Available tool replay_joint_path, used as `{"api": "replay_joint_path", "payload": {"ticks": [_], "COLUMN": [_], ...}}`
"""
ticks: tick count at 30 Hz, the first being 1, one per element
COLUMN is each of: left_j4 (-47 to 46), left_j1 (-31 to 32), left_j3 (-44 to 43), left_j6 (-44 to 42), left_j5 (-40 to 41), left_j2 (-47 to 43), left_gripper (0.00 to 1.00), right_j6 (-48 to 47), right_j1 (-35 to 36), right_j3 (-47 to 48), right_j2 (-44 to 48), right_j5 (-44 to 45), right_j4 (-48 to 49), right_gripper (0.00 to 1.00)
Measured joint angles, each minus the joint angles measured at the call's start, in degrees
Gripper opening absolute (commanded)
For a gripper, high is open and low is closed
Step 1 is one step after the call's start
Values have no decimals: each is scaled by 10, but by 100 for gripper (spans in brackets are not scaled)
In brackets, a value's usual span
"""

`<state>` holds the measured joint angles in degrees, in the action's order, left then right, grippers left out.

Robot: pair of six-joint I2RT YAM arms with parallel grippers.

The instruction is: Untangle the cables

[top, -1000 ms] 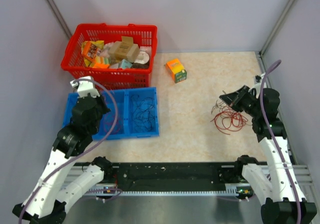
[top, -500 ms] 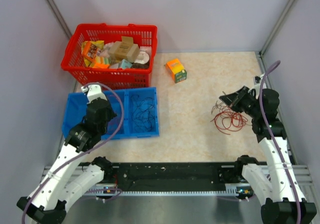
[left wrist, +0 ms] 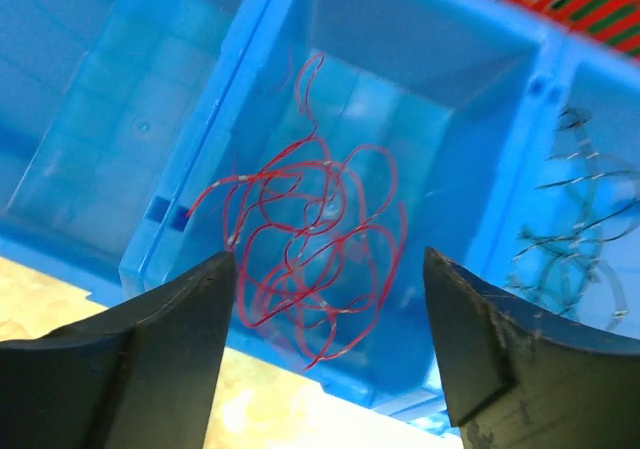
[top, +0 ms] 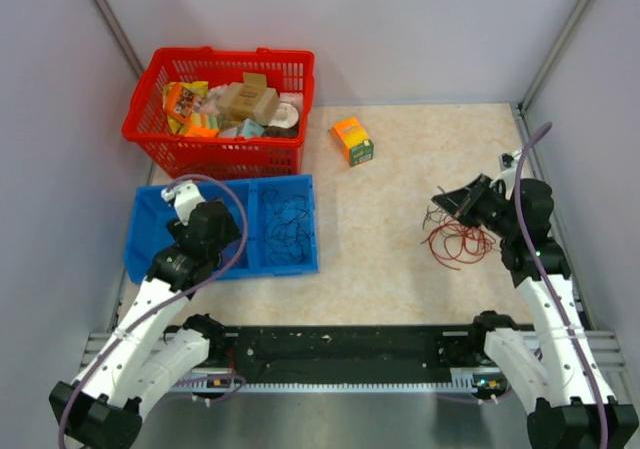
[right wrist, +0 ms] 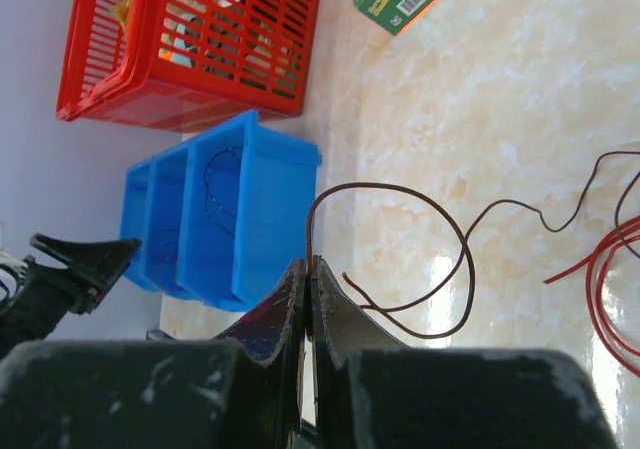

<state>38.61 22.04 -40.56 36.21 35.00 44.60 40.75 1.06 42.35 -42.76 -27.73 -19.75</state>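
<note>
Red cables form a loose tangle in the middle compartment of the blue bin. My left gripper is open just above them, and no finger touches them. Thin dark cables lie in the bin's right compartment. On the right, my right gripper is shut on a dark brown cable, which loops away over the floor. More red cables lie in a pile beneath the right gripper.
A red basket full of boxes stands behind the blue bin. An orange box lies on the beige floor in the middle. Grey walls close in both sides.
The left arm has drawn back toward the near side over the bin and its jaws have opened. The right gripper has shifted slightly left with the brown cable.
</note>
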Motion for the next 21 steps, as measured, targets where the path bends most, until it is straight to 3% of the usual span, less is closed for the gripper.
{"api": "replay_joint_path", "payload": {"ticks": [4, 8, 12, 16, 18, 21], "left_j4": [-9, -54, -128, -214, -249, -309], "left_j1": [-2, -2, -2, 11, 38, 144], "left_j3": [-26, -52, -58, -35, -21, -10], "left_j6": [-4, -33, -51, -45, -42, -52], "left_j5": [-29, -122, -300, -430, -469, -501], "left_j2": [-49, -82, -55, -19, -7, 18], "left_gripper": [80, 66, 64, 68, 71, 73], "right_j6": [3, 4, 3, 5, 13, 37], "right_j1": [31, 77, 143, 231, 267, 307], "right_j3": [0, 6, 46, 93, 103, 101], "right_j2": [0, -5, -23, -29, -29, -35], "right_j5": [9, 27, 53, 83, 87, 83], "right_j4": [0, -5, -22, -26, -19, 6], "right_gripper": [0, 0, 0, 0, 0, 0]}}
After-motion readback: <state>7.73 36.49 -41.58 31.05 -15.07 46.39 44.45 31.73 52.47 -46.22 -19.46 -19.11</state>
